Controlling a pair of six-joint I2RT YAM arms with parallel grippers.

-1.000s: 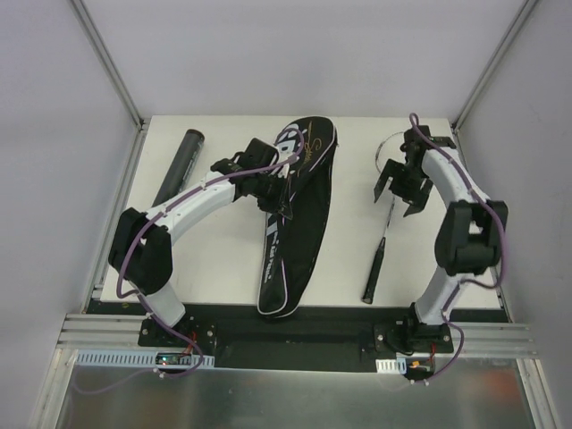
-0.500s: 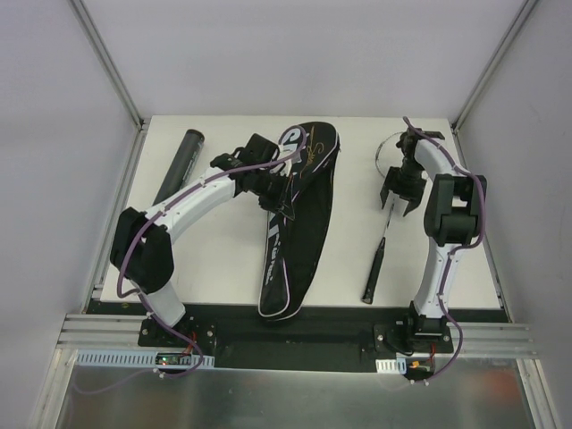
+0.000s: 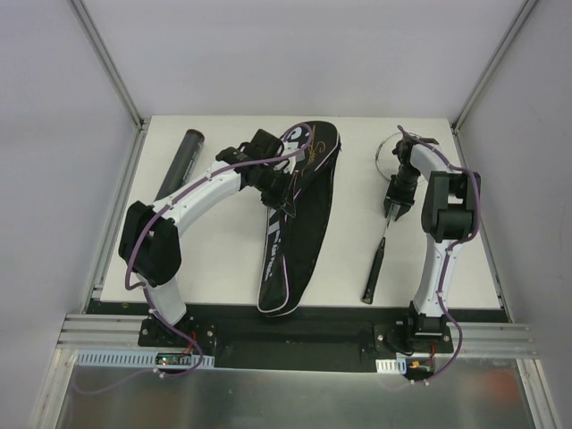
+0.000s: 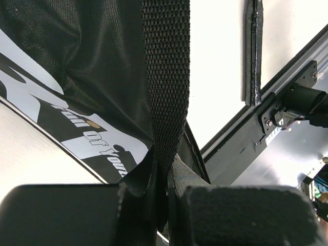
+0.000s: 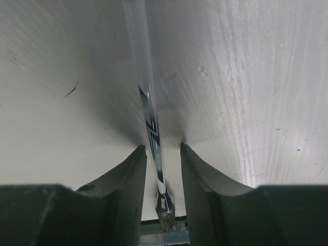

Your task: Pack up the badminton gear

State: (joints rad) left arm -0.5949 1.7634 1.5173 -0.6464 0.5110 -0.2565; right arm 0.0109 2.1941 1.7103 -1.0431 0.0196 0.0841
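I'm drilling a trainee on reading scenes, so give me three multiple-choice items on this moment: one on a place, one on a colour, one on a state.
1. Where does the tube lie?
A. on the table, left of the bag
B. inside the bag
C. standing upright at the near edge

2. What colour is the strap pinched in the left gripper?
A. red
B. black
C. yellow

3. How does the right gripper stand?
A. shut on the tube
B. high above the bag
C. fingers on either side of the racket shaft, slim gaps showing

Key: 1 A, the top view shows it lying near the table's left edge; 2 B, the left wrist view shows black webbing between the fingers; 3 C, the right wrist view shows the shaft between the fingers.
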